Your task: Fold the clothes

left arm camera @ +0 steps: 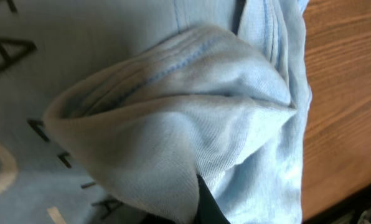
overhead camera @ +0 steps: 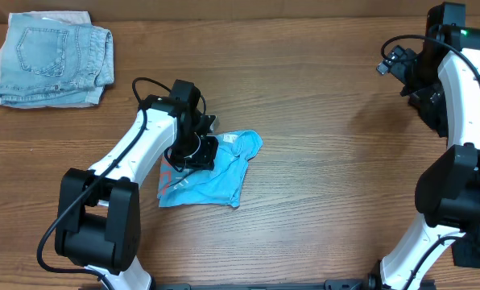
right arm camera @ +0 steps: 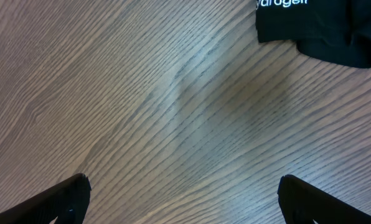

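Observation:
The light sky-blue T-shirt [overhead camera: 216,173] lies crumpled on the wooden table at centre, red-and-white lettering showing at its left edge. My left gripper [overhead camera: 200,151] sits on its upper left part and is shut on a bunched fold of the blue cloth [left arm camera: 185,137], which fills the left wrist view. My right gripper [right arm camera: 182,199] is open and empty above bare wood at the far right of the table [overhead camera: 421,72]. A black T-shirt with white lettering [right arm camera: 316,25] shows at the top right of the right wrist view.
Pale washed-denim shorts [overhead camera: 51,56] lie folded at the table's far left corner. Bare wood table [overhead camera: 328,161] stretches between the blue shirt and the right arm.

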Action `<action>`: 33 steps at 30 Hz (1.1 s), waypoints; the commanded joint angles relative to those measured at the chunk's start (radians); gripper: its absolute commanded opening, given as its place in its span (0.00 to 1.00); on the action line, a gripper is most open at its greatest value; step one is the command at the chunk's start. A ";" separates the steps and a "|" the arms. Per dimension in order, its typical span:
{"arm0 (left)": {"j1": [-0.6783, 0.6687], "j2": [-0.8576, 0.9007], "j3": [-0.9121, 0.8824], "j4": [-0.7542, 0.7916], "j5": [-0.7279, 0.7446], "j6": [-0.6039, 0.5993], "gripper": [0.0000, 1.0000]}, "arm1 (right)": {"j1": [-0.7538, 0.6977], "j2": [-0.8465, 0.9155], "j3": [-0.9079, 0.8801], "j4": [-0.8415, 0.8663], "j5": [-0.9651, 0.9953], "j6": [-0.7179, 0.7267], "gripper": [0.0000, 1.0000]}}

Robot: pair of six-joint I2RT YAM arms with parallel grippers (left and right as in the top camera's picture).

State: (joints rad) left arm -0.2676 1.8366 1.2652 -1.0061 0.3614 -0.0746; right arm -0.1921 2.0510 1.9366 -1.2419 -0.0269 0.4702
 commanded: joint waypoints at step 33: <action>-0.362 -0.172 0.013 -0.056 0.094 -0.030 0.99 | -0.004 -0.031 0.015 0.004 -0.001 -0.003 1.00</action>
State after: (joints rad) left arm -0.6270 1.6653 1.2827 -1.0698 0.4049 -0.1047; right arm -0.1921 2.0510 1.9366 -1.2419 -0.0265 0.4706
